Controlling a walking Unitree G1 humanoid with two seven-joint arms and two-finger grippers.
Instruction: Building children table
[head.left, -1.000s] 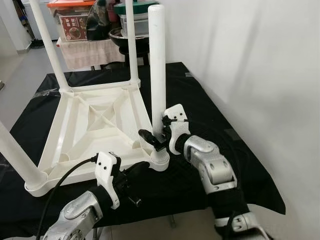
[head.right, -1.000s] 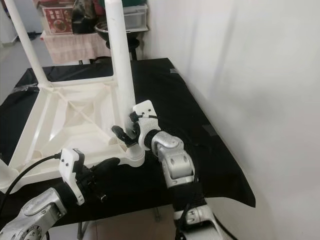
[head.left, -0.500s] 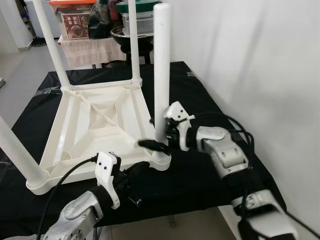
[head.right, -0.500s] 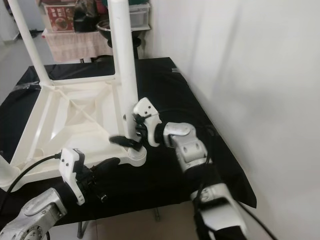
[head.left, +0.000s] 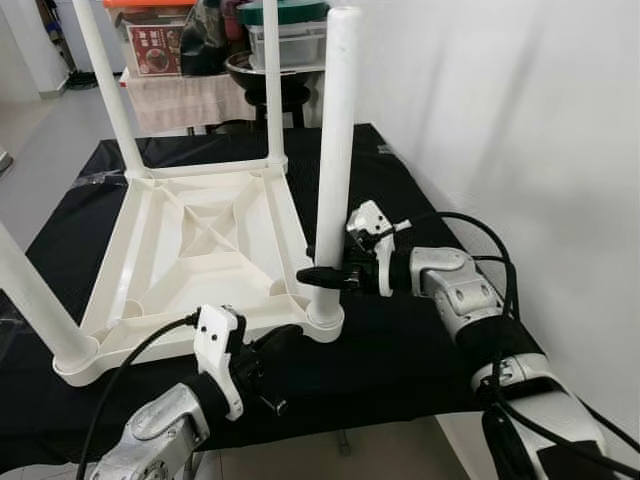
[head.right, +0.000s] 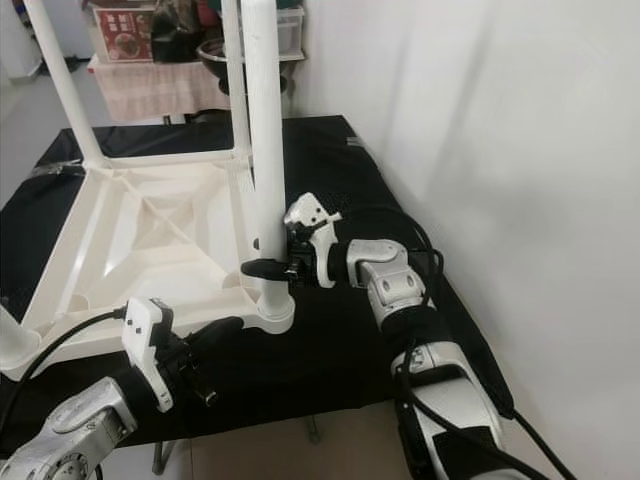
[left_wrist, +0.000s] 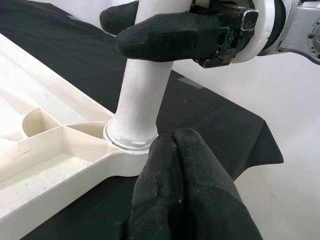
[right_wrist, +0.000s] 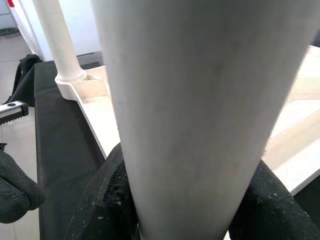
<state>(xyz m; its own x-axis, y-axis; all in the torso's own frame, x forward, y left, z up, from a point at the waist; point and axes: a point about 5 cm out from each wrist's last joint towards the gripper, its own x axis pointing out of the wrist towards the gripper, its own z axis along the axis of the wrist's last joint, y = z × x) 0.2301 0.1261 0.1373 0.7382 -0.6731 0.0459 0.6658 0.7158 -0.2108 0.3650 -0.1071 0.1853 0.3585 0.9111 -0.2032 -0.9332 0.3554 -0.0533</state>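
A white plastic table (head.left: 190, 245) lies upside down on a black cloth (head.left: 400, 340), its legs pointing up. The near right leg (head.left: 333, 160) stands upright in its corner socket (head.left: 322, 318), at the table's edge closest to the robot. The right gripper (head.left: 325, 275) reaches in from the right, its two black fingers (left_wrist: 165, 35) clamped on either side of this leg, low down, a little above the socket. In the right wrist view the leg (right_wrist: 200, 115) sits tight between the two finger pads (right_wrist: 102, 200). The left gripper (head.left: 280, 340) hangs low over the cloth just in front of the same corner, its fingers (left_wrist: 185, 195) pressed together with nothing between them, tips close to the socket but not touching it. Three other legs rise from the remaining corners. Behind the cloth, a small stand (head.left: 190, 100) carries boxes and a dark bowl (head.left: 262, 68). A white wall (head.left: 520, 130) runs along the right
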